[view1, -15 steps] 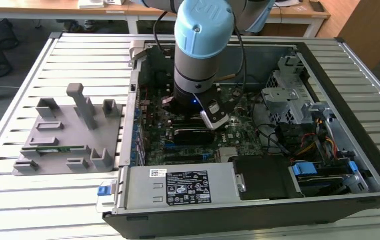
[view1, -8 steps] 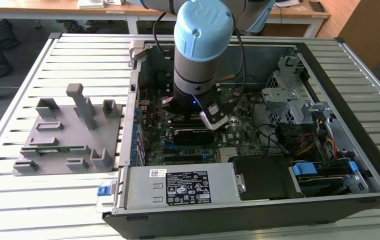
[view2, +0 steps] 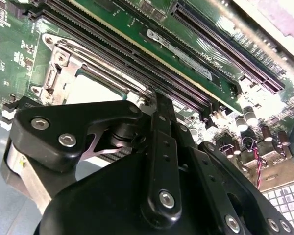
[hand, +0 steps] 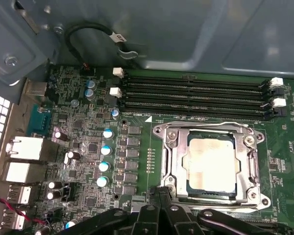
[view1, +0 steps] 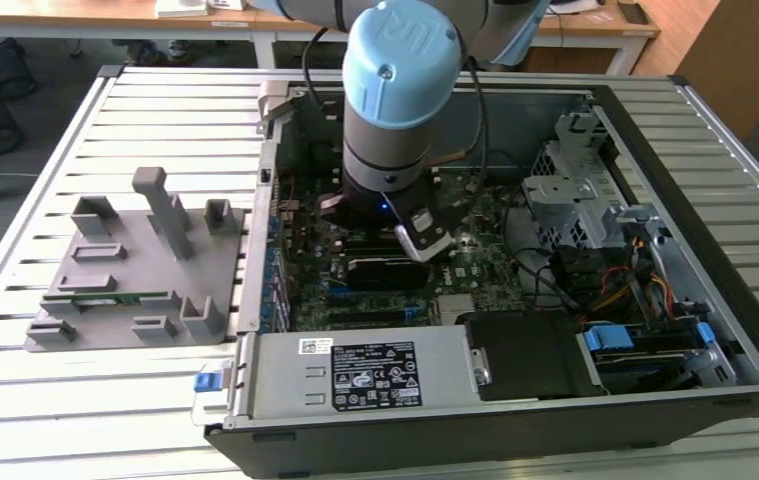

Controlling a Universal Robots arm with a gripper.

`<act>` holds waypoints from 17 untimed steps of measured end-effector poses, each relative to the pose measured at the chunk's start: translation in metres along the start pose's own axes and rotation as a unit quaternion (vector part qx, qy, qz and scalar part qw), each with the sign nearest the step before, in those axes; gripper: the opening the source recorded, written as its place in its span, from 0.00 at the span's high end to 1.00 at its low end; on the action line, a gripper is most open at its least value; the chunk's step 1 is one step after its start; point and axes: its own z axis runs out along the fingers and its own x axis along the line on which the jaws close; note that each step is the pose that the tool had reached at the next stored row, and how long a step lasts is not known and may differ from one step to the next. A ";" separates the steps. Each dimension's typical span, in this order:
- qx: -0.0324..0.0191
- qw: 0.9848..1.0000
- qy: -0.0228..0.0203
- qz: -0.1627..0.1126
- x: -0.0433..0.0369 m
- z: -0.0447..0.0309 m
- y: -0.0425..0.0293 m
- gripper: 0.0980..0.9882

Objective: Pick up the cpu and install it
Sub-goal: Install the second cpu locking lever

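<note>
I see the cpu (hand: 210, 164) seated inside its socket frame (hand: 169, 156); my gripper (view1: 422, 242) hovers above; jaws are shut, holding nothing

The cpu (hand: 210, 164), a flat square chip with a pale silvery top, lies level inside the metal socket frame (hand: 169, 156) on the green motherboard (hand: 284, 156).

No wording can be made out with certainty. The grey metal power-supply box (view1: 352, 400) carries a large black-and-white printed label (view1: 376, 375) and a small white sticker (view1: 315, 346), both with print too fine to read. A small white tag (hand: 120, 36) on the looped black cable (hand: 83, 29) shows illegible marks. Pale lettering on the green circuit board (view2: 186, 54) is blurred.
</note>
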 end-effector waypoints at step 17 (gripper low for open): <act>-0.005 1.000 0.000 0.000 0.0013 -0.0163 0.0050 0.99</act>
